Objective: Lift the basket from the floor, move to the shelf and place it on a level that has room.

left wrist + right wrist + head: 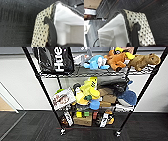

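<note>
The shelf, a black wire rack, stands right in front of me in the head view, and every tier I see is crowded. The cream woven basket with its dark braided rim and white lining hangs close under the left wrist camera. Its dark loop handle runs taut into my left gripper. The right wrist view shows the basket's other end, where the loop handle rises into my right gripper. Dark carpet floor lies below the basket.
A black Huel bag and plush toys fill the upper tier. Boxes, a penguin and blue toys crowd the lower tiers. A white wall stands behind the rack. Tan wood shows at the left.
</note>
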Controlling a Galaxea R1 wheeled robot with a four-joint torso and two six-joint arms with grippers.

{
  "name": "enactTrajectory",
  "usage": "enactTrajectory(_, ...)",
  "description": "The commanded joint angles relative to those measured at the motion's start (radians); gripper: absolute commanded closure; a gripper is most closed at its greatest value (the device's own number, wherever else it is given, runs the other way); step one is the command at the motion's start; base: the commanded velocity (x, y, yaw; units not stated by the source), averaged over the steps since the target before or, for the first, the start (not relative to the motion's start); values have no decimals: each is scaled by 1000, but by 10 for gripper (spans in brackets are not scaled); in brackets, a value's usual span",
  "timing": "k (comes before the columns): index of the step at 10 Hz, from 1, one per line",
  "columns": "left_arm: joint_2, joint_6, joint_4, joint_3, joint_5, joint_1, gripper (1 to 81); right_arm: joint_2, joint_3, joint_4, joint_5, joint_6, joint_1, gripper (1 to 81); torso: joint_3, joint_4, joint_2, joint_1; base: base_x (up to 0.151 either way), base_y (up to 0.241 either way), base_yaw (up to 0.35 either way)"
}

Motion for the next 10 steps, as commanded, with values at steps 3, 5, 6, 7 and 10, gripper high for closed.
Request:
enactTrajectory(3, -35, -3, -20, 23, 70, -110, 811, -174, 159, 10, 49, 5, 45, 811, 105, -25, 152, -96, 0, 0, 0)
enactTrajectory(5, -50, -3, -19, 59, 70, -112, 811, -192, 183, 10, 59, 4, 39, 811, 55, -10, 204, -130, 0, 0, 0)
enactTrajectory(6, -60, -3, -19, 74, 70, -112, 811, -197, 191, 9, 59, 4, 36, 811, 77, -12, 230, -144, 0, 0, 0)
enactTrajectory(7, -67, -1, -17, 91, 72, -110, 811, -204, 205, 9, 66, 2, 30, 811, 83, -13, 253, -158, 0, 0, 0)
enactTrajectory(10, -116, 0, -17, 148, 81, -102, 811, -230, 237, 6, 100, 2, 10, 811, 92, -13, 342, -215, 0, 0, 0)
